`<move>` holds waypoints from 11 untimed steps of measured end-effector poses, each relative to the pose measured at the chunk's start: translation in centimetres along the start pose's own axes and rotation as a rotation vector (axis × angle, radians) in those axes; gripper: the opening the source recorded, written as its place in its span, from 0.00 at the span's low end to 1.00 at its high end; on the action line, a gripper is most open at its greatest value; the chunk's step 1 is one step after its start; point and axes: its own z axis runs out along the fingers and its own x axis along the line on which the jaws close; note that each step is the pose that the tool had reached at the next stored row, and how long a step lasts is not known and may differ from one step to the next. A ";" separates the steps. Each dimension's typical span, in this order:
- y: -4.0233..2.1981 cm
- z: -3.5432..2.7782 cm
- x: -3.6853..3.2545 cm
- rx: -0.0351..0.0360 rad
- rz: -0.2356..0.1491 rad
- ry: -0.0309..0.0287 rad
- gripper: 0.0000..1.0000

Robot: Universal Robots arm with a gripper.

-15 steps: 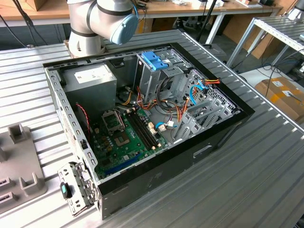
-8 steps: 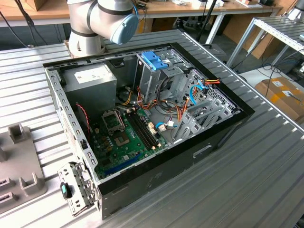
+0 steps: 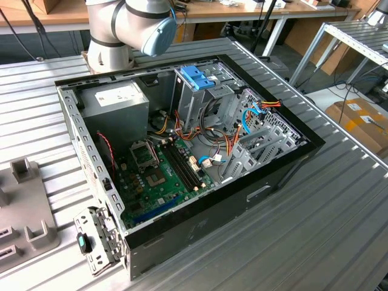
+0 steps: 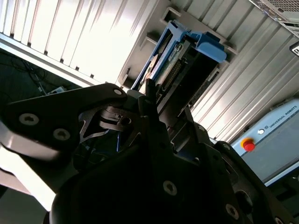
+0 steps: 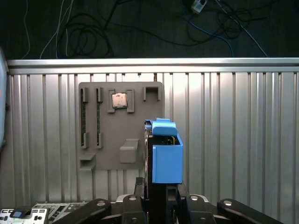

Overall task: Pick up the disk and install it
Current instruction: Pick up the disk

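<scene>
Gripper (image 5: pixel 160 191) over the grey tray (image 5: pixel 105 149), fingers (image 5: pixel 139 187) tight on the disk (image 5: pixel 167 158).

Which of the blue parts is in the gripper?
The disk with light blue side rails, clamped edge-on in the gripper. The other blue piece, the latch, sits atop the drive cage.
</scene>
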 end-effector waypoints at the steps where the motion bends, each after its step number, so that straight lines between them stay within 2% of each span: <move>1: -0.14 0.00 0.00 0.0000 0.000 0.0000 0.35; 11: -1.73 0.03 -0.03 0.0000 0.000 0.0000 0.35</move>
